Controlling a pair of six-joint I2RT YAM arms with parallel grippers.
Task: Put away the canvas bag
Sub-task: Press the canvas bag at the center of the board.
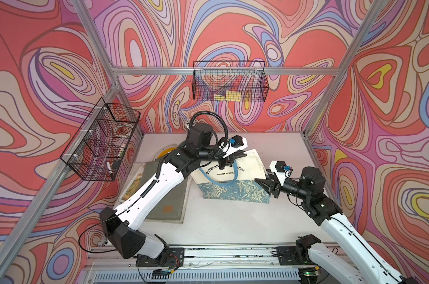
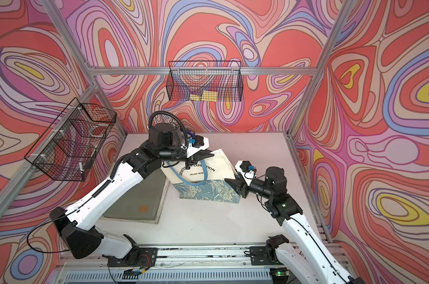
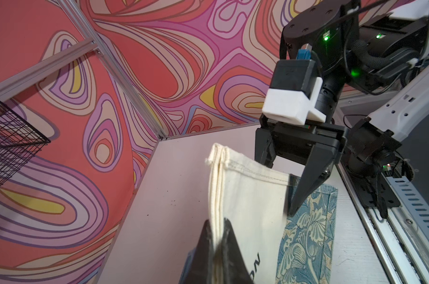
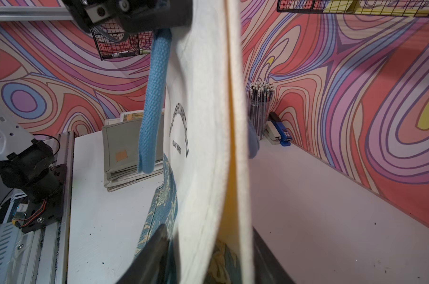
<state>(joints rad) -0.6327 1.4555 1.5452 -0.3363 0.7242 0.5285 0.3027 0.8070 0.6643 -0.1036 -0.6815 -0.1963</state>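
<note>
Canvas bag hangs upright over the middle of the table, pinched tight at its top edge by my left gripper. My right gripper sits astride the bag's side seam with jaws apart, gripping nothing. I'd ease it in until both cloth layers lie deep between the jaws, then close before moving either arm, or the seam may slip free.

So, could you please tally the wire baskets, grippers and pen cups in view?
Wire baskets: 2, the side basket and the back basket
Grippers: 2, the left gripper and the right gripper
Pen cups: 1
Total: 5
</note>
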